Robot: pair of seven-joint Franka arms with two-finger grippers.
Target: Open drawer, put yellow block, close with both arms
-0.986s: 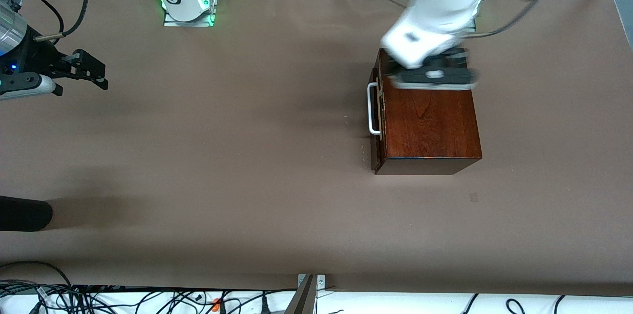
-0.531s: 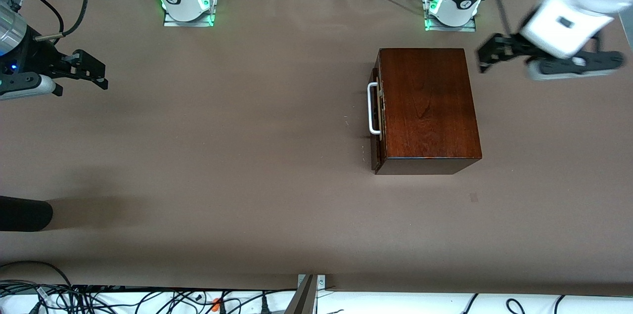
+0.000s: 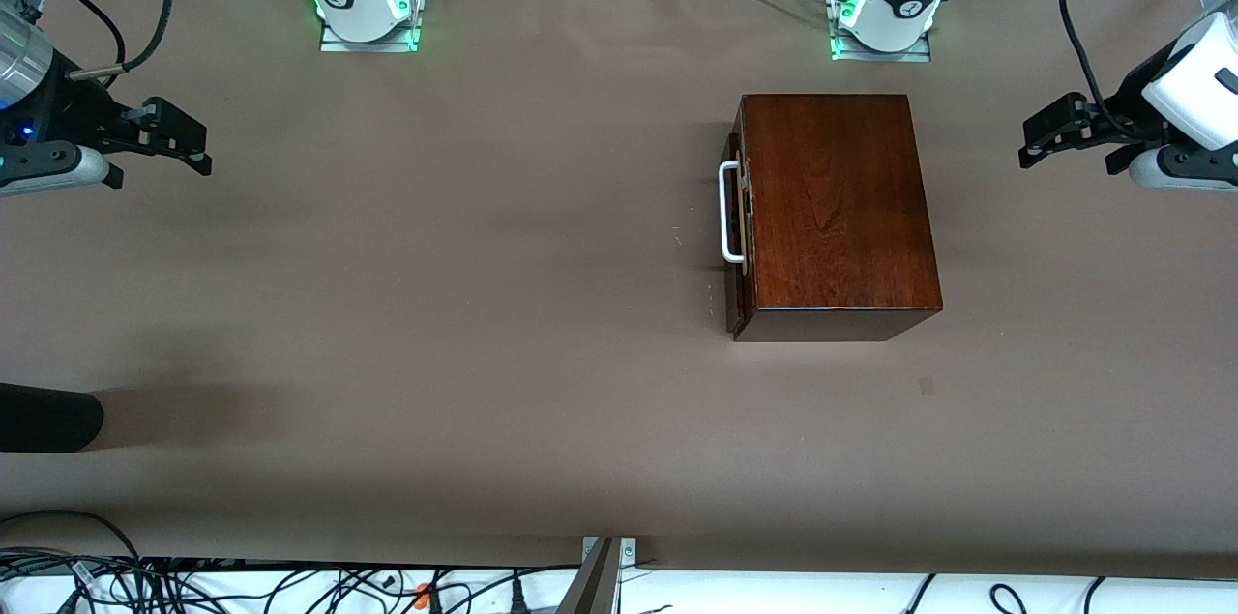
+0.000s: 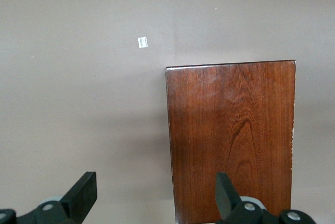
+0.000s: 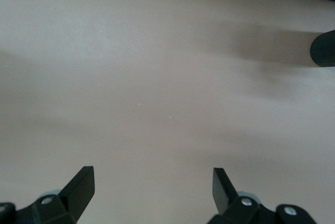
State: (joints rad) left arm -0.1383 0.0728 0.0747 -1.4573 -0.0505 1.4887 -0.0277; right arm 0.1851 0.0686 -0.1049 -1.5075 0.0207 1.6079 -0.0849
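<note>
The dark mahogany box [image 3: 832,208] stands on the table toward the left arm's end. Its drawer front [image 3: 735,242] with the white bar handle [image 3: 727,213] sits almost flush with the box and faces the right arm's end. The box top also shows in the left wrist view [image 4: 233,135]. The yellow block is out of view. My left gripper [image 3: 1045,132] is open and empty over bare table at the left arm's end, apart from the box; its own view [image 4: 155,190] shows the jaws wide. My right gripper [image 3: 189,142] is open and empty over the right arm's end, waiting [image 5: 152,185].
A black rounded object [image 3: 48,418] lies at the table's edge at the right arm's end, nearer the front camera; it also shows in the right wrist view [image 5: 323,48]. A small pale mark [image 3: 927,387] is on the table near the box. Cables run along the front edge.
My left arm has swung from over the box top out to the left arm's end of the table. The box and the right arm have not moved.
</note>
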